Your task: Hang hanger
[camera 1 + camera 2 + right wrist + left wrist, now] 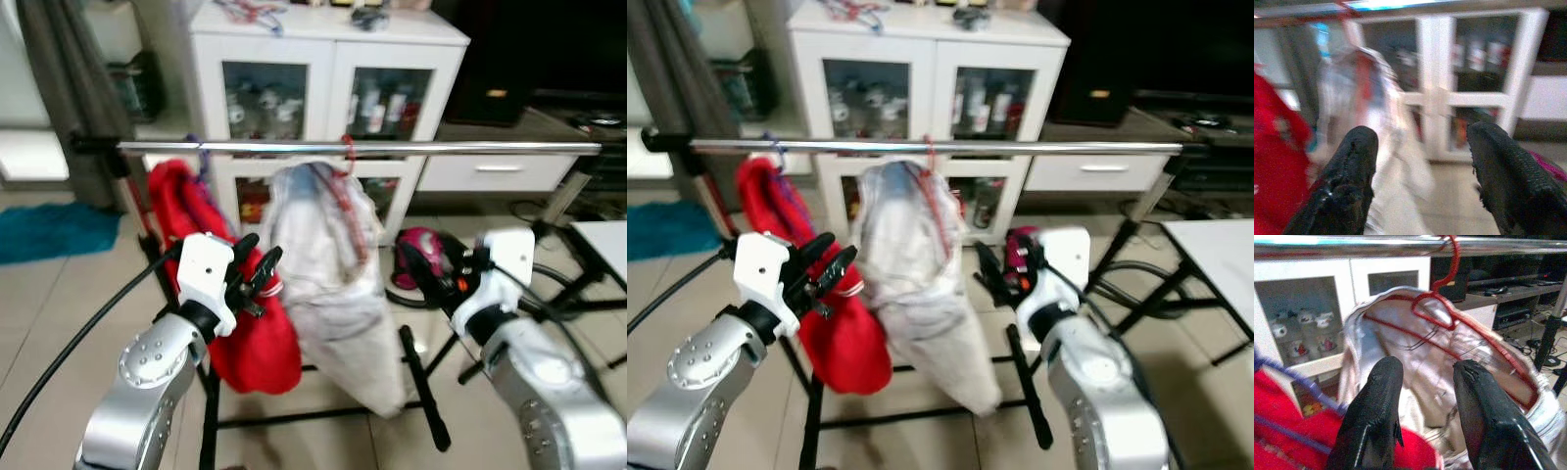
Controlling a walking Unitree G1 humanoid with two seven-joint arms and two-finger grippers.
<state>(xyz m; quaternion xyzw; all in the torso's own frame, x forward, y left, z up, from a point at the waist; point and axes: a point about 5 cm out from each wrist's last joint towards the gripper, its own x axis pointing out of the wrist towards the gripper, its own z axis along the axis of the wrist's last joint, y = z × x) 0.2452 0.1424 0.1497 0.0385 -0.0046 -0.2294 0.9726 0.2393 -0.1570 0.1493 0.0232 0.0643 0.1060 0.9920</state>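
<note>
Left eye view: a steel rail (392, 148) is seen running across a black rack (421, 387), with a white cabinet (328, 69) behind it. A red hanger (1449, 308) is hooked over the rail and carries a white garment (328, 284); just beside it, a red garment (220, 294) hangs on a purple hanger (1298, 396). The left gripper (257, 271) is held in front of the red garment, below the rail — its fingers (1374, 426) are spread, nothing is pinched between them, and the white garment is seen beyond them. The right gripper (997, 274) is raised beside the white garment, fingers (1344, 186) likewise parted and empty. A tiled floor (59, 313) lies beneath, a teal mat (54, 230) at its far left.
</note>
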